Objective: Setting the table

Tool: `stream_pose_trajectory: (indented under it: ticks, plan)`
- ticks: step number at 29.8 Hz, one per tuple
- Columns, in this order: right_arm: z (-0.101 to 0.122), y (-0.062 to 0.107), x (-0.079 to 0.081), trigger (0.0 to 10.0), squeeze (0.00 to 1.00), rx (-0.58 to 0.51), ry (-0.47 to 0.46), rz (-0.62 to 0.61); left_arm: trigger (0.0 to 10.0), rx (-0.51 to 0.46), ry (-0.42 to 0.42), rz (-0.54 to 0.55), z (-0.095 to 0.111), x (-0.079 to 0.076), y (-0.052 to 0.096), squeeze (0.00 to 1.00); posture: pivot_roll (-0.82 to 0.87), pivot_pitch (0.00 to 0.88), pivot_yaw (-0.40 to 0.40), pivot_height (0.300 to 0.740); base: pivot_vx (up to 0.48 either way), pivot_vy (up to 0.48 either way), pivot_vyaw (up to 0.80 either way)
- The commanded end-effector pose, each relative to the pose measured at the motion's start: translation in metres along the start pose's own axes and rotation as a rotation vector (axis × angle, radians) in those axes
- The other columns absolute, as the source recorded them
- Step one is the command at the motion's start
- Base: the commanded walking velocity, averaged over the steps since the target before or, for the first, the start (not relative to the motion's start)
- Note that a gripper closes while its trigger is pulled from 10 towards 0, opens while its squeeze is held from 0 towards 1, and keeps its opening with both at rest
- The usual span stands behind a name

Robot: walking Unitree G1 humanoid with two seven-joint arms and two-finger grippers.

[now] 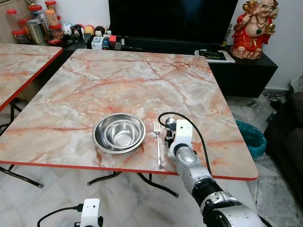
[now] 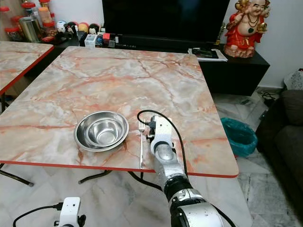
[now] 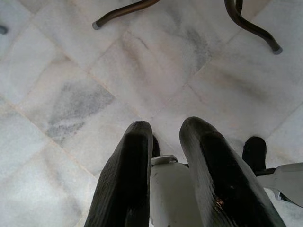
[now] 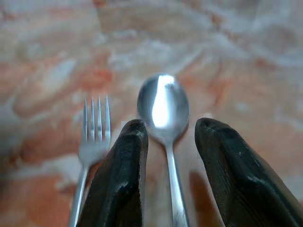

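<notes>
Now the right gripper (image 4: 168, 142) rests on the bench (image 1: 118, 80), fingers spread around a spoon (image 4: 163, 106), fork (image 1: 157, 142) at its 9 o'clock, bowls (image 1: 119, 132) beyond; left gripper (image 3: 165, 142) fingers spread.

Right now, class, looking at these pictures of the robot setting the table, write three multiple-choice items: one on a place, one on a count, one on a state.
1. Where does the fork lie?
A. inside the bowls
B. right of the bowls
C. on the floor

2. How many steel bowls are nested?
A. two
B. four
C. one

3. How do the right gripper fingers stand around the spoon?
A. clamped on it
B. apart, either side of its handle
C. far above it

Answers: 1 B, the fork lies on the table beside the bowls. 2 A, a smaller bowl sits in a larger. 3 B, gaps show beside the handle.
</notes>
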State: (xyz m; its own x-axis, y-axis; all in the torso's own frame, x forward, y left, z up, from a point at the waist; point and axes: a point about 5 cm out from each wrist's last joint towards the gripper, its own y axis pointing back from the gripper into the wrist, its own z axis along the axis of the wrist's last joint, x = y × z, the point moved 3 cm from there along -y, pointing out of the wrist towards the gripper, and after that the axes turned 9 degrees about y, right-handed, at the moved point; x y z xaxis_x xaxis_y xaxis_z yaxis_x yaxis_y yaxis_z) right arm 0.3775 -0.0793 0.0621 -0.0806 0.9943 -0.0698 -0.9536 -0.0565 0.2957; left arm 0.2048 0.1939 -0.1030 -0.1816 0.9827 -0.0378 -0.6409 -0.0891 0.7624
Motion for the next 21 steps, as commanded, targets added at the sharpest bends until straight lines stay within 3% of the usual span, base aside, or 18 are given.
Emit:
stream_pose_trajectory:
  ticks: [1, 2, 11, 14, 19, 21]
  plan:
    - [0.017, 0.000, -0.005, 10.0, 0.00, -0.102, -0.005, -0.008, 10.0, 0.009, 0.006, 0.003, -0.001, -0.001, 0.000, 0.00, 0.05, 0.000, -0.076, 0.740, 0.000, 0.000, 0.00]
    - [0.025, 0.002, -0.005, 10.0, 0.00, -0.158, 0.003, 0.000, 10.0, 0.004, 0.007, 0.003, 0.000, -0.002, 0.000, 0.00, 0.05, 0.000, -0.075, 0.740, 0.000, 0.000, 0.00]
    - [0.039, 0.007, -0.005, 10.0, 0.00, -0.271, -0.039, 0.012, 10.0, -0.015, 0.007, 0.005, 0.003, -0.001, 0.000, 0.00, 0.05, 0.000, -0.071, 0.740, 0.000, 0.000, 0.00]
    - [0.045, 0.014, -0.016, 10.0, 0.00, -0.365, -0.027, -0.012, 10.0, -0.027, 0.006, 0.005, 0.005, -0.001, -0.001, 0.00, 0.05, 0.000, -0.072, 0.740, 0.000, 0.000, 0.00]
    - [0.045, 0.017, -0.024, 10.0, 0.00, -0.387, -0.023, -0.031, 10.0, -0.033, 0.008, 0.005, 0.006, -0.001, -0.001, 0.00, 0.05, 0.000, -0.072, 0.740, 0.000, 0.000, 0.00]
    - [0.035, 0.018, -0.042, 10.0, 0.00, -0.368, -0.001, -0.078, 10.0, -0.032, 0.015, -0.006, 0.006, -0.001, -0.001, 0.00, 0.04, 0.000, -0.065, 0.740, 0.000, 0.000, 0.00]
